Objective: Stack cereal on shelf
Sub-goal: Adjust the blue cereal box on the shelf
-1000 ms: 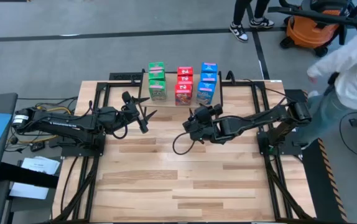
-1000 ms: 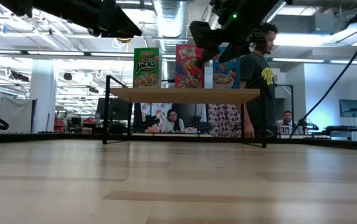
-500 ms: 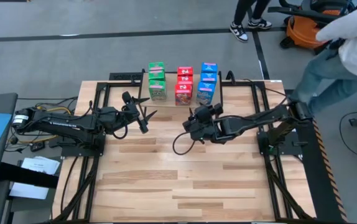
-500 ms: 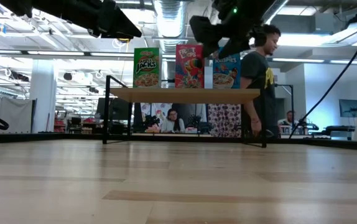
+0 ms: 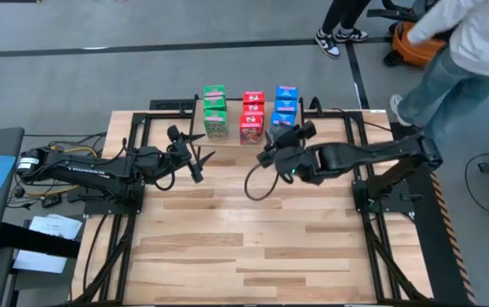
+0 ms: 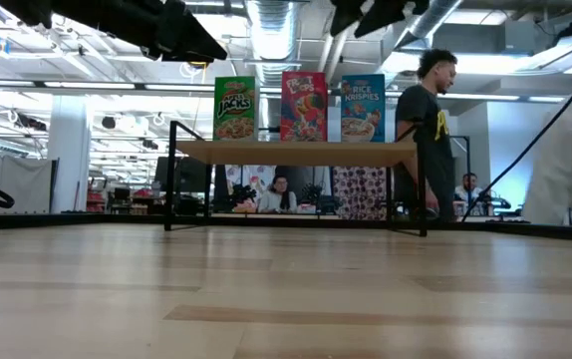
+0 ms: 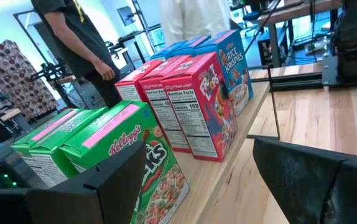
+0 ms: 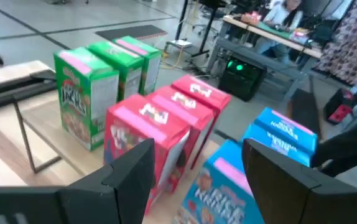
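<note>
The cereal stands upright on the shelf (image 5: 249,136) at the table's far middle, in three short rows: green boxes (image 5: 215,111), red boxes (image 5: 252,115) and blue boxes (image 5: 284,109). In the low view the front green (image 6: 234,108), red (image 6: 304,106) and blue (image 6: 363,108) boxes rest on the shelf's wooden top (image 6: 296,151). My left gripper (image 5: 198,155) hangs open and level, left of the shelf's near edge, facing the boxes (image 7: 191,106). My right gripper (image 5: 285,136) is open, high above the table by the blue row (image 8: 272,143), holding nothing.
Black frame rails (image 5: 134,213) and cables run along both table sides. A person in a dark shirt (image 6: 428,130) stands behind the shelf, and another in white (image 5: 466,43) is off the far right corner. The near half of the slatted tabletop (image 5: 244,247) lies bare.
My right gripper has risen well above the table near the blue row, staying open; in the low view it no longer covers the front blue box. The boxes have not moved. The person in white has walked along the table's far right.
</note>
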Controlling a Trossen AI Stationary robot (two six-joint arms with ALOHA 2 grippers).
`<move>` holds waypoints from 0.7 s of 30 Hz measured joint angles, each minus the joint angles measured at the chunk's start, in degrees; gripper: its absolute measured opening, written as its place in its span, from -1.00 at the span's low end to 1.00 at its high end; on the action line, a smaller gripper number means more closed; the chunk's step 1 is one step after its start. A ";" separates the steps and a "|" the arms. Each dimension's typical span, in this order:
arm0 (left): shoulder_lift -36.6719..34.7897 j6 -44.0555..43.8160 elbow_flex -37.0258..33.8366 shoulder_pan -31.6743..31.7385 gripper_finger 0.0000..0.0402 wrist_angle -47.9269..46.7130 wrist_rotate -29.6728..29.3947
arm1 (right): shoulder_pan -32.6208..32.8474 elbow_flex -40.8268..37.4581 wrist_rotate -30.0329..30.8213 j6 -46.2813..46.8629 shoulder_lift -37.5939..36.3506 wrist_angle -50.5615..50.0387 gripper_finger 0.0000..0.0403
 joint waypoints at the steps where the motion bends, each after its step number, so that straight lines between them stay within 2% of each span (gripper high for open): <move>1: 0.00 -0.03 0.00 -0.01 0.44 -0.12 0.00 | -0.68 0.30 -1.29 -1.20 -0.51 0.33 0.32; 9: 0.00 -0.14 0.02 -0.01 0.44 -0.46 0.11 | -8.71 3.09 -17.02 -8.02 -2.51 0.47 0.32; 14: 0.00 -0.45 0.02 -0.01 0.44 -0.84 0.06 | -11.71 3.54 -19.36 -11.80 -2.51 0.01 0.32; 21: 0.00 -0.45 0.02 -0.01 0.44 -0.95 0.02 | -12.76 3.54 -20.81 -8.37 -2.49 -1.90 0.32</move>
